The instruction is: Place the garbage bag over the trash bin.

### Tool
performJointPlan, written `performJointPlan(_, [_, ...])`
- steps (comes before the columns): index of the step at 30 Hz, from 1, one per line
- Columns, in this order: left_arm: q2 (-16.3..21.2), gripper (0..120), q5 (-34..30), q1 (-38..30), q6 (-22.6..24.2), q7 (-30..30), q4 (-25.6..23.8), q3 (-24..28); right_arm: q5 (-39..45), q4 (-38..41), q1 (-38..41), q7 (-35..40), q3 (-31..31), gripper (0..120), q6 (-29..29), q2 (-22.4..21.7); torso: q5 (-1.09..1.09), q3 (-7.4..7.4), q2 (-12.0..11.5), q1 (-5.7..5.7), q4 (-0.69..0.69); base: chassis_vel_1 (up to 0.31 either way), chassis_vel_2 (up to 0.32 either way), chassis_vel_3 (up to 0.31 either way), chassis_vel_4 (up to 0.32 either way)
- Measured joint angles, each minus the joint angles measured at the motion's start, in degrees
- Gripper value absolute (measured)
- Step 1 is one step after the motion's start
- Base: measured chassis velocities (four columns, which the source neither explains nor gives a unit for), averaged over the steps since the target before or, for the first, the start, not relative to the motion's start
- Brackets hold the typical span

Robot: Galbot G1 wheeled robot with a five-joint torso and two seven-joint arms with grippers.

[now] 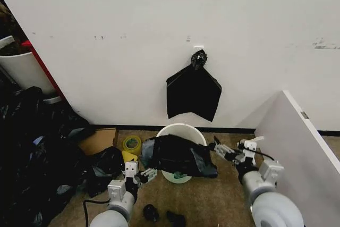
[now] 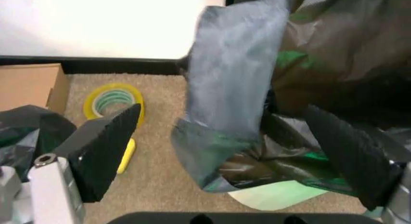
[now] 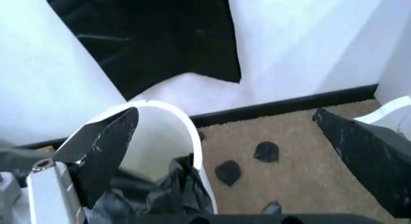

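- Wall right behind the trash bin [image 1: 183, 131]; I've got bare carpet betw. the arms, white panel [image 1: 297, 147] close on my R.
- Garbage bag [image 1: 178, 155] lies draped across the bin's front rim, most of the bin hidden.
- Left gripper [image 1: 149, 174] jaws apart, just short of the bag's L edge.
- Right gripper [image 1: 219, 147] jaws apart, beside the bag's R end.

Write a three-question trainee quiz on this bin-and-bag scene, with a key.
1. True or false: the garbage bag already wraps the trash bin all the way around its rim.
2. Which lies on the carpet on the left pincer side of the bin: A) a yellow tape roll, B) a broom, C) a bottle?
3. Fill in: both the left pincer and the right pincer are ____.

Key: 1 false; 2 A; 3 open.
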Motion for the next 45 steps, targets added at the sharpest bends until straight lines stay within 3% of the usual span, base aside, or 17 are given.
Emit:
performJointPlan(4, [0.08,100,2.88,1.58,-2.08,0.03,-1.81,-0.93,1.00,-4.71,4.47,-0.33,0.19,100,-0.61,-0.99,0.01,0.00,0.00,0.00,0.06,0.000,0.000,0.000,0.000])
performJointPlan(14, [-0.13,100,7.16,6.45,-6.20,0.65,-7.09,-2.72,1.12,-12.40,10.15,-5.90,0.60,100,-0.31,-3.52,0.02,0.00,0.00,0.00,0.04,0.000,0.000,0.000,0.000])
performJointPlan(16, [-1.65,100,8.27,7.33,-9.84,1.02,-7.19,-2.70,-0.27,-16.09,13.13,-11.48,0.26,100,2.50,-5.29,0.00,0.00,0.00,0.00,0.04,0.000,0.000,0.000,0.000])
performJointPlan(19, [-4.95,100,9.54,9.68,-14.51,2.38,-7.55,-2.66,-4.44,-25.98,20.69,-27.06,-1.69,100,9.85,-8.96,0.00,0.00,0.00,0.00,0.05,0.000,0.000,0.000,0.000])
performJointPlan(20, [-4.95,100,9.54,9.68,-14.51,2.38,-7.55,-2.66,-4.44,-25.98,20.69,-27.06,-1.69,100,9.85,-8.96,0.00,0.00,0.00,0.00,0.05,0.000,0.000,0.000,0.000])
performJointPlan(22, [-6.80,100,9.65,11.08,-14.56,2.47,-8.63,-3.42,-5.14,-31.35,24.87,-34.96,-3.00,100,10.38,-10.12,0.01,0.00,0.00,0.00,0.05,0.000,0.000,0.000,0.000])
performJointPlan(26, [-10.20,100,9.33,12.60,-13.22,1.77,-10.81,-6.92,-5.34,-41.73,33.87,-45.18,-9.41,100,6.06,-9.64,0.01,0.00,0.00,0.00,0.03,0.000,0.000,0.000,0.000])
performJointPlan(34, [-12.08,100,7.99,12.48,-11.87,-0.12,-12.13,-10.65,-5.84,-48.78,43.98,-44.26,-19.81,100,-0.05,-4.35,0.00,0.01,-0.01,0.00,0.05,0.000,0.000,0.000,0.000])
performJointPlan(40, [-11.69,100,5.79,11.19,-11.05,-1.82,-11.81,-12.91,-8.13,-53.11,50.52,-36.39,-25.74,99,-10.81,-0.58,-0.02,0.00,-0.01,0.00,0.06,0.000,0.000,0.000,0.000])
performJointPlan(45, [-11.84,100,5.66,10.61,-10.99,-2.24,-10.84,-12.38,-10.48,-53.10,51.11,-40.66,-26.34,84,-13.02,-1.66,-0.01,0.00,0.00,0.00,0.03,0.000,0.000,0.000,0.000])
